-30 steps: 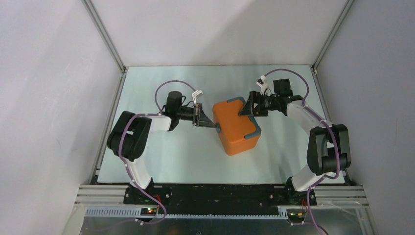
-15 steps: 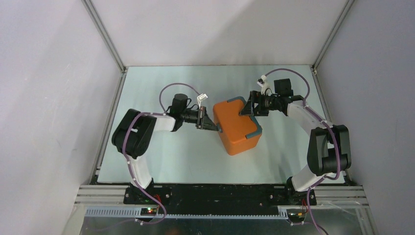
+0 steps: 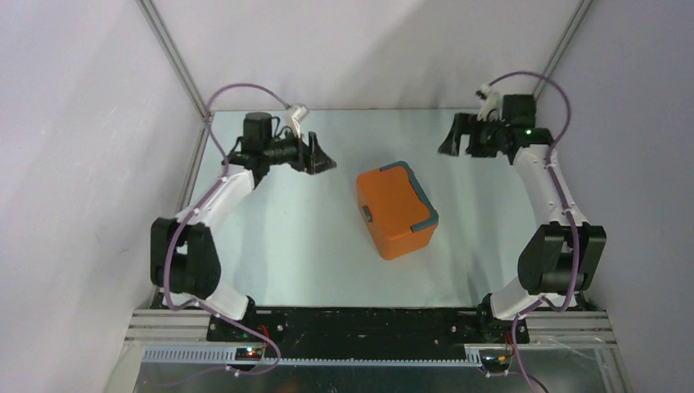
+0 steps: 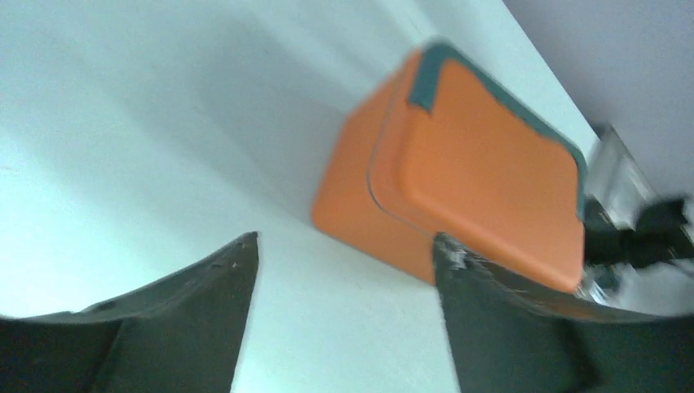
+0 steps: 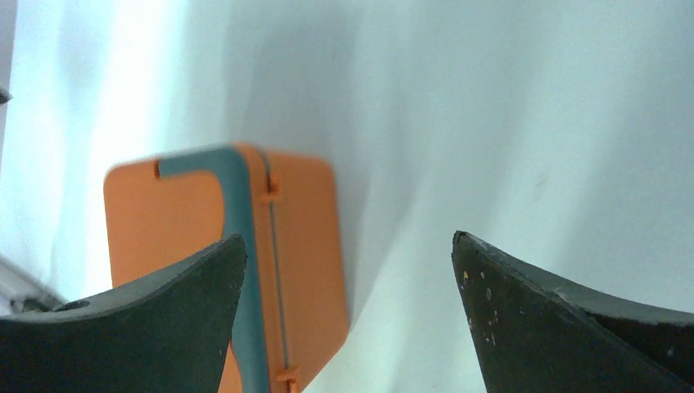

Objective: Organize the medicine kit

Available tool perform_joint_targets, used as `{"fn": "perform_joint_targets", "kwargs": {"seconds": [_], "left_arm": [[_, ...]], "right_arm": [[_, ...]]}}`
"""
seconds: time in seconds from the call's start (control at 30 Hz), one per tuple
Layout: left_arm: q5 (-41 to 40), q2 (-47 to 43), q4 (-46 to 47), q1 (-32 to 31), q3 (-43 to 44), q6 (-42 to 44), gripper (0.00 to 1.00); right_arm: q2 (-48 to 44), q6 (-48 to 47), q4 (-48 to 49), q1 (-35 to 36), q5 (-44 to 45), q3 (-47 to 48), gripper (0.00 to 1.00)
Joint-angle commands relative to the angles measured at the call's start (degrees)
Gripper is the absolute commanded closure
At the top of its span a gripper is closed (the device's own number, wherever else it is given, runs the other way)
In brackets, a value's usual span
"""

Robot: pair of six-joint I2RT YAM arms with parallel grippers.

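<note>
The medicine kit (image 3: 395, 209), an orange box with teal trim and a small grey latch (image 3: 367, 214), stands shut in the middle of the table, turned at an angle. My left gripper (image 3: 326, 162) hovers to its far left, open and holding nothing. In the left wrist view the kit (image 4: 483, 188) lies beyond the left gripper (image 4: 345, 240), apart from both fingers. My right gripper (image 3: 455, 141) is raised at the far right, open and holding nothing. The right wrist view looks down past the right gripper (image 5: 348, 237) at the kit (image 5: 303, 237).
The pale green table (image 3: 286, 246) is boxed in by white walls with aluminium posts (image 3: 176, 65) at the back corners. A black rail (image 3: 368, 323) with both arm bases runs along the near edge.
Both arms have drawn back from the kit's sides toward the far corners and risen. The left gripper has opened off the latch side; the right one has opened wider.
</note>
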Motion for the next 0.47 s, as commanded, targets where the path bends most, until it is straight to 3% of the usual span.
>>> {"fn": "perform_joint_targets", "kwargs": {"seconds": [0.0,0.17,0.27,0.43], "left_arm": [[-16.46,-5.54,-7.82,0.71,8.1,10.11,0.04],[-33.67,-7.17,-7.85,0.99,13.7,11.2,0.0],[-38.85,-8.37,-7.81,2.07,13.6,10.93,0.0],[-38.88,-11.25,-7.85,3.42,10.04,11.43,0.0]], "right_arm": [[-1.02,-1.66,-5.08,-2.85,5.82,11.24,0.01],[-2.89,5.69,-3.46,-1.69,25.62,12.15,0.01],[-6.02,6.76,0.36,-1.51,28.41,9.21,0.01],[-10.93,6.63,2.32,-0.49,28.1,4.49,0.01]]}}
